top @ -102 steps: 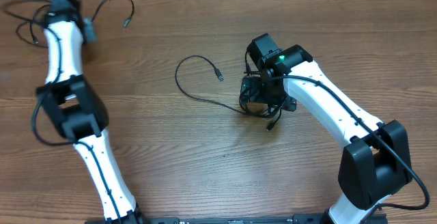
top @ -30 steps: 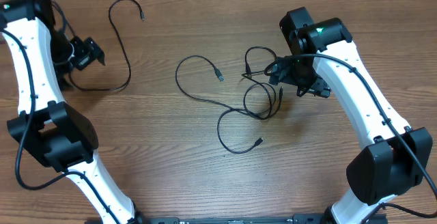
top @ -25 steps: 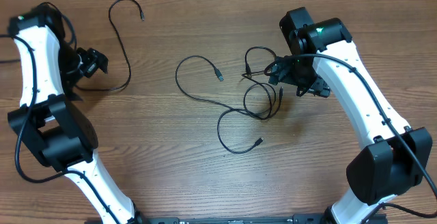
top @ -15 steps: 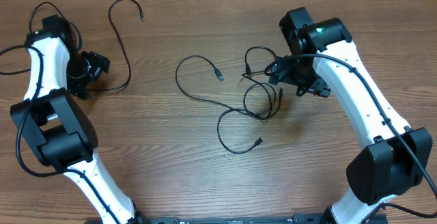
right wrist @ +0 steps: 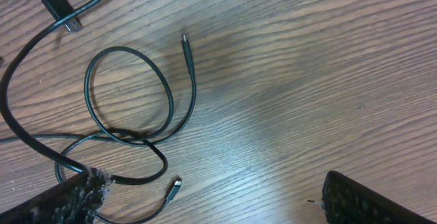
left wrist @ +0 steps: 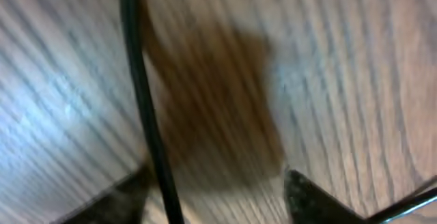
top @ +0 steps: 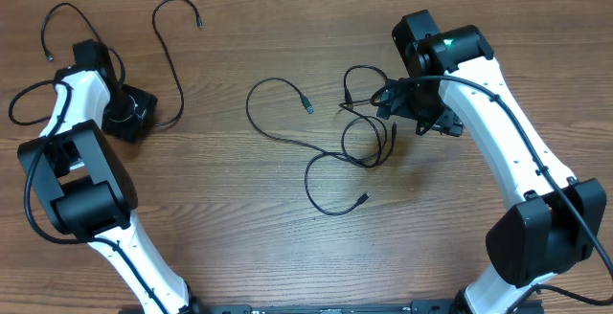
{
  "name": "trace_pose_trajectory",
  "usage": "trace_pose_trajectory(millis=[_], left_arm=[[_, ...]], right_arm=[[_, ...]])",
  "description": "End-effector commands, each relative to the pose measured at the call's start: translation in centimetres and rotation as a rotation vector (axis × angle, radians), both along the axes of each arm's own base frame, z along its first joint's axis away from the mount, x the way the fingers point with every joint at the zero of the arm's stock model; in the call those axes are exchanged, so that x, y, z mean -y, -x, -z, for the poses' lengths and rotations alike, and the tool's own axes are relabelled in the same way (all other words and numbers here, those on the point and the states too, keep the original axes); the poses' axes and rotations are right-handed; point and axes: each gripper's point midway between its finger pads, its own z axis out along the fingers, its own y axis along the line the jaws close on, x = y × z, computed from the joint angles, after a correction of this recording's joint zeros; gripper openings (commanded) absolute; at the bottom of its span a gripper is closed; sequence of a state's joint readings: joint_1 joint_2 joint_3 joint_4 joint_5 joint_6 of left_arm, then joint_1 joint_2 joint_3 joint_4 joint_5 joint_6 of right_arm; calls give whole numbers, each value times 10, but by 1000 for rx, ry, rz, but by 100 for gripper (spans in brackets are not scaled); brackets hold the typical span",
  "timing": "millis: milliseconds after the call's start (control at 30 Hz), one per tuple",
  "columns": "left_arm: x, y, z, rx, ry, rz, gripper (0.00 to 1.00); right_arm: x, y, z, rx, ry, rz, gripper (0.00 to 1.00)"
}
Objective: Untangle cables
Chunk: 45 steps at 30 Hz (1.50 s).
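Observation:
Thin black cables lie on the wooden table. A loose tangle (top: 369,132) of loops sits right of centre, with one strand curling left to a silver plug (top: 307,105) and another ending at a plug (top: 364,198). My right gripper (top: 419,113) hovers open over the tangle's right side; its wrist view shows a loop (right wrist: 130,94) and a plug tip (right wrist: 175,187) to the left of the wide jaws (right wrist: 222,200). A separate cable (top: 178,65) lies at the left. My left gripper (top: 129,118) is low over its lower end, jaws apart, the strand (left wrist: 147,115) running between them close to the left finger (left wrist: 116,200).
Another thin black cord (top: 53,22) loops at the far left edge behind the left arm. The arms' own thicker wires hang beside them. Bare wood (top: 287,247) stretches across the front of the table.
The left arm has swung down and inward, lowering its gripper onto the left cable's lower end, and its jaws have opened. The right arm and the tangle have not moved.

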<state>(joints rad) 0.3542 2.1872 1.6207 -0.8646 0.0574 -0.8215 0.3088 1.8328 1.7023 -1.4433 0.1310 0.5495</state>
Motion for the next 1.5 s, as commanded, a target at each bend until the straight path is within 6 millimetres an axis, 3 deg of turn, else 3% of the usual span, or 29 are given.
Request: trace_pose_trajectory(millis=[0, 67, 133, 167, 300, 467, 533, 733, 767, 800, 867, 900, 967, 1100, 1200, 1367, 1467], left_arm=[[-5, 4, 12, -10, -23, 37, 45], [-9, 1, 10, -3, -53, 74, 34], [-18, -1, 5, -6, -100, 119, 9], [-21, -2, 2, -8, -119, 137, 4], [-37, -9, -33, -30, -193, 158, 4], [-60, -35, -138, 65, -317, 128, 4], [-67, -49, -190, 166, -378, 109, 4], [-72, -84, -362, 612, -617, 124, 4], [-67, -92, -409, 715, -752, 219, 4], [-65, -94, -428, 735, -837, 268, 4], [-69, -92, -447, 691, -994, 314, 4], [-74, -88, -452, 626, -1079, 318, 4], [-96, -80, -440, 432, -1205, 309, 4], [-131, -90, -362, 146, -1186, 490, 4], [-150, -83, -306, -2, -1118, 525, 4], [-160, -74, -239, -121, -1020, 578, 4], [-154, -73, -205, -116, -943, 583, 4]], right_arm=[[0, -4, -16, 52, -9, 2, 100], [0, -4, -16, 52, -9, 2, 100], [0, -4, -16, 52, -9, 2, 100], [0, -4, -16, 52, -9, 2, 100], [0, -4, -16, 52, -9, 2, 100], [0, -4, -16, 52, -9, 2, 100], [0, -4, -16, 52, -9, 2, 100], [0, -4, -16, 52, -9, 2, 100], [0, -4, -16, 52, -9, 2, 100], [0, -4, -16, 52, -9, 2, 100], [0, -4, -16, 52, -9, 2, 100], [0, -4, -16, 52, -9, 2, 100], [0, -4, -16, 52, -9, 2, 100], [0, -4, -16, 52, -9, 2, 100], [0, -3, -16, 52, -9, 2, 100], [0, -5, -16, 58, -12, 2, 100], [-1, -7, -16, 68, -15, 2, 100]])
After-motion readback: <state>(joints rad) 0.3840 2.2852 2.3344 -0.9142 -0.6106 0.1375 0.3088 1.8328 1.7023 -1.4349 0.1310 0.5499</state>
